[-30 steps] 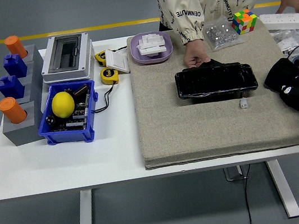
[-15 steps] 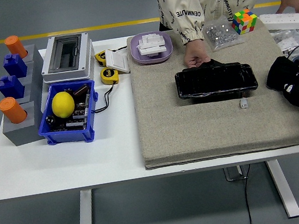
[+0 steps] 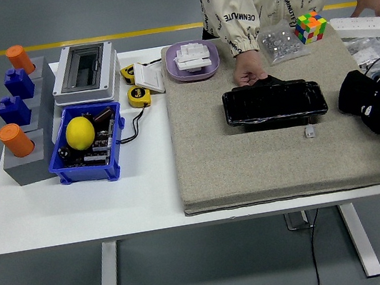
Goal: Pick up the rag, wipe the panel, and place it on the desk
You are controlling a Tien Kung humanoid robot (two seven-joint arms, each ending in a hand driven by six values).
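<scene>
One robot hand (image 3: 379, 106) at the desk's (image 3: 77, 204) right edge grips a black rag (image 3: 358, 96); sweeping flat across the glossy panel (image 3: 275, 102) a person's hand (image 3: 248, 72) steadies looks wisest.

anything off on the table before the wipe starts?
Nothing spilled or damaged. One oddity: a person's hand rests at the far edge of the black panel, in the wiping area. The right hand, with the dark rag, sits at the mat's right edge.
</scene>
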